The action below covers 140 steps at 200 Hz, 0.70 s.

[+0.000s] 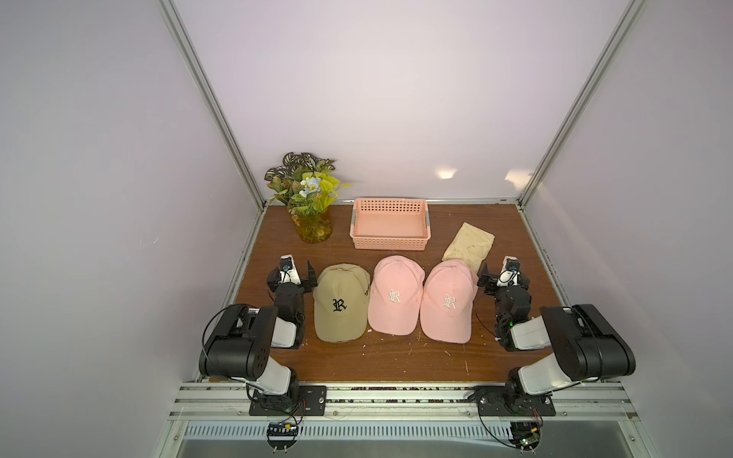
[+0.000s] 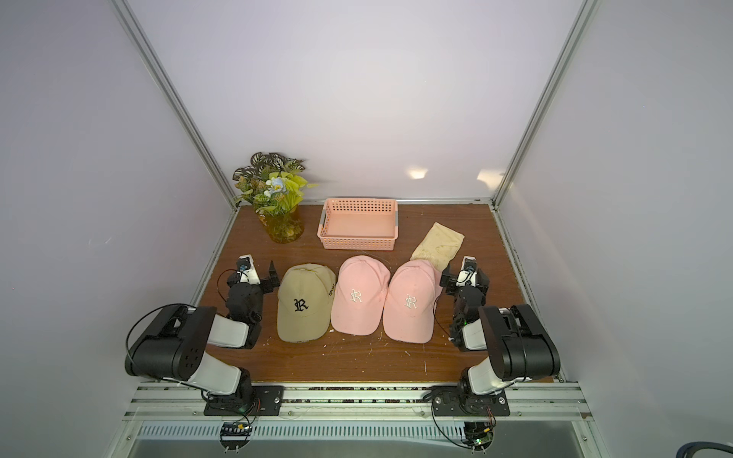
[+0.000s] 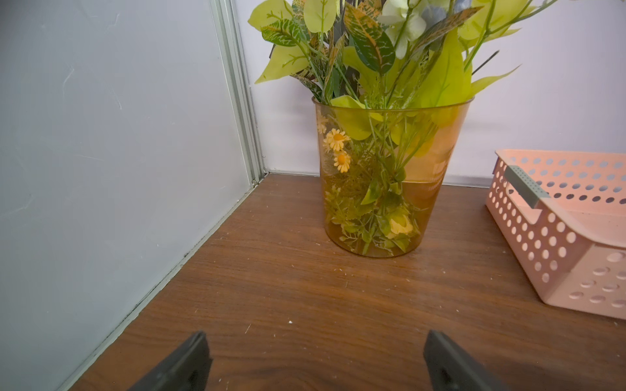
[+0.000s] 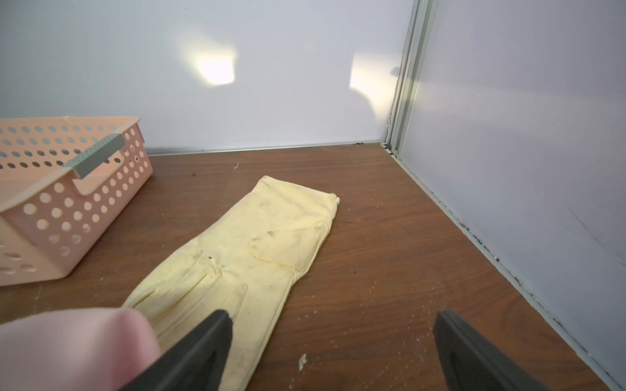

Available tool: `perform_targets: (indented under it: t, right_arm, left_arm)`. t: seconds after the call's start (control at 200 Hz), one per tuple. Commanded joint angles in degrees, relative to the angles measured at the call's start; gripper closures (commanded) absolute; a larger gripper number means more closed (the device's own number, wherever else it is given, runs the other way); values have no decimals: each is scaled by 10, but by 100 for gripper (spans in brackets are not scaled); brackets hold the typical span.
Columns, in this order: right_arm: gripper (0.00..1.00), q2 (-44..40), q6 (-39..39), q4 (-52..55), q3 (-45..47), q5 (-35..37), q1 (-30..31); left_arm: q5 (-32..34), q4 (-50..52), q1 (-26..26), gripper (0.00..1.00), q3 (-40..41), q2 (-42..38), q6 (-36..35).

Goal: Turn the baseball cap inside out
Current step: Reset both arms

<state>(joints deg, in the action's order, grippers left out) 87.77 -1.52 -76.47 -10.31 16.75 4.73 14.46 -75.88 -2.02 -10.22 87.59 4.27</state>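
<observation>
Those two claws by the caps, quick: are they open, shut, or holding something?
Left gripper: open, holding nothing, over bare table.
Right gripper: open, holding nothing, next to a pink cap and the yellow glove.

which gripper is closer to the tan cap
Left. The left gripper sits open right beside the tan cap; the right gripper is open past both pink caps.

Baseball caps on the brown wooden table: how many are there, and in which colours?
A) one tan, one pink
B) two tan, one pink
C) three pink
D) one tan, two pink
D: in a top view, one tan baseball cap with a black letter lies beside two pink baseball caps with white letters, all in a row, none turned inside out yet.
</observation>
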Motion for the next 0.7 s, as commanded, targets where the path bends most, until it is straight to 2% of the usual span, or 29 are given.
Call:
perform_targets:
  t: [0.0,0.696]
  right_arm:
    - [1,-7,-6,7,-9,16,-1]
    - [1,-9,-5,11,-9,15,-1]
  left_arm:
    - [7,7,4,1,-3,-3,2]
    - [7,7,3,1,-3,-3,1]
